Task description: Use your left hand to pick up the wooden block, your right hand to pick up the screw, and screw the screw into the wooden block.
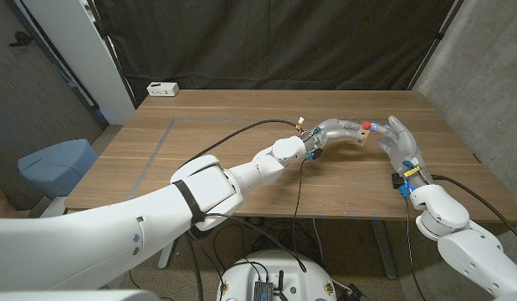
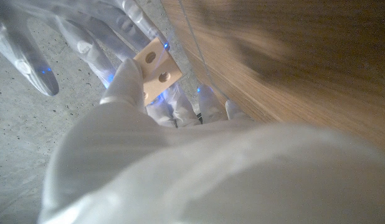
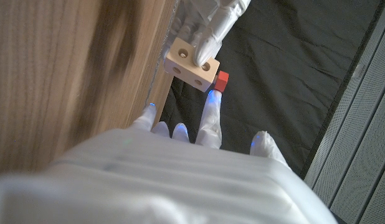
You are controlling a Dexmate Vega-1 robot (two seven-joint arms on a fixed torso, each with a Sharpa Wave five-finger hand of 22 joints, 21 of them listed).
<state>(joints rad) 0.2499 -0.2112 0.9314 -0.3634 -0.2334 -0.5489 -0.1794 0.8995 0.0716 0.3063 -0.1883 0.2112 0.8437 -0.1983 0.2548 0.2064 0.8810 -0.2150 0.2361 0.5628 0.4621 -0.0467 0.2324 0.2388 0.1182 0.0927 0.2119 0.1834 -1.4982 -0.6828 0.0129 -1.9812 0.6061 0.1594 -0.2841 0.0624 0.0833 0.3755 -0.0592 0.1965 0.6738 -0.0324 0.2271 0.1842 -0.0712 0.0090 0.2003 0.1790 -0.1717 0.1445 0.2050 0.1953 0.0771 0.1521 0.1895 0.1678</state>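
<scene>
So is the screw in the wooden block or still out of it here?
In: the red-headed screw sits against the wooden block, which the left hand holds. How deep, cannot tell.

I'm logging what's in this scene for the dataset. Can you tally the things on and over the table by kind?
Wooden block, held by the left hand: 1
Red screw, at the block by the right hand: 1
White box on the table's far left corner: 1
Robot hands: 2
Total: 5
</scene>
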